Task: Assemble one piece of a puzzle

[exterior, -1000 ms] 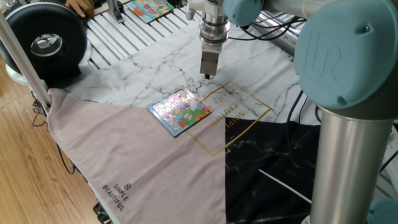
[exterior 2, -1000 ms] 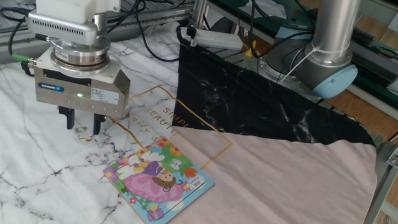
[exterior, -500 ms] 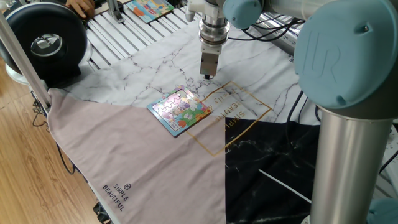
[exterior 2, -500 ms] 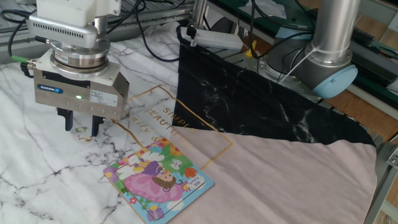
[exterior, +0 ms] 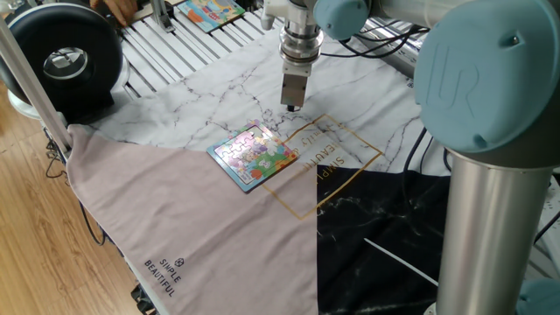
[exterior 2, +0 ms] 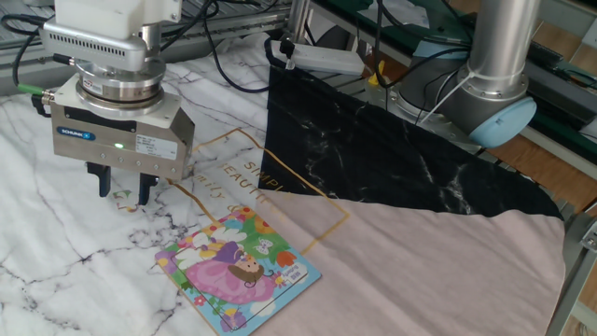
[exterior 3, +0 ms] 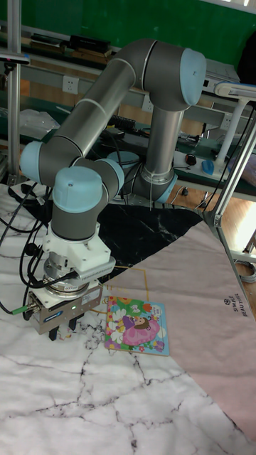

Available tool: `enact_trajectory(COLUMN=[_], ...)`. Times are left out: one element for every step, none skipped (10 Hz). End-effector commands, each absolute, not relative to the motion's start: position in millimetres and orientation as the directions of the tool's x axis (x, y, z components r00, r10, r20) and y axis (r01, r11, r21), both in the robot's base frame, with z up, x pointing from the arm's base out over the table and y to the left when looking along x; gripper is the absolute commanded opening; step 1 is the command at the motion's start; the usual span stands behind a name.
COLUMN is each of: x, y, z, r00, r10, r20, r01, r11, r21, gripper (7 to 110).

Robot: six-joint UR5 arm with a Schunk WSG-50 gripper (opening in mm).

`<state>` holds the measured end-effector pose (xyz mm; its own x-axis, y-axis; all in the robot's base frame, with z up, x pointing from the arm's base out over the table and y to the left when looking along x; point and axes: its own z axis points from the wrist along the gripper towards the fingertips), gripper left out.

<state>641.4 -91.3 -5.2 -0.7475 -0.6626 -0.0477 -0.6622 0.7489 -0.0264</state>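
**Claw poised over the marble cloth, puzzle board just beside it**

The arm, grey tube with pale blue joints, bends down from its base so that the claw points straight at the table. Under the claw lies a cloth in three parts: white marble print directly below it, a black marble part on the side toward the arm's base, and a plain pinkish part beyond the puzzle. A gold-line square with lettering is printed on the cloth next to the claw.

Well away from the claw, at the table's far edge in one fixed view, sits a round black device, and near it a second colourful board rests on metal rails.

The puzzle, square with a blue rim and a pink and green cartoon picture, lies flat on the cloth just beside the claw and slightly nearer the pinkish part; the claw is not above it.

The claw hangs a little above the white marble print, its two dark fingers pointing down with a narrow gap between them. A small pale, greenish shape shows in that gap, but I cannot tell whether it is the piece, nor whether the fingers clamp it or it lies on the cloth behind them.
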Motion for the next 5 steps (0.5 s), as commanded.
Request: enact_trajectory(x=[642.2,642.7,643.3,643.6,643.6], y=[-91.4,-90.9,-90.2,-90.6,-91.0], z=[-3.1,-2.8,-2.5,-2.4,-2.4], r00=[-0.756,-0.757,-0.757,-0.757,-0.757], r10=[-0.652,-0.651,-0.651,-0.651,-0.651], r20=[-0.050,-0.050,-0.050,-0.048,-0.047], r01=[-0.652,-0.651,-0.651,-0.651,-0.651], r11=[0.758,0.759,0.759,0.759,0.759], r21=[-0.027,-0.027,-0.027,-0.029,-0.030], gripper=[44,44,44,44,44])
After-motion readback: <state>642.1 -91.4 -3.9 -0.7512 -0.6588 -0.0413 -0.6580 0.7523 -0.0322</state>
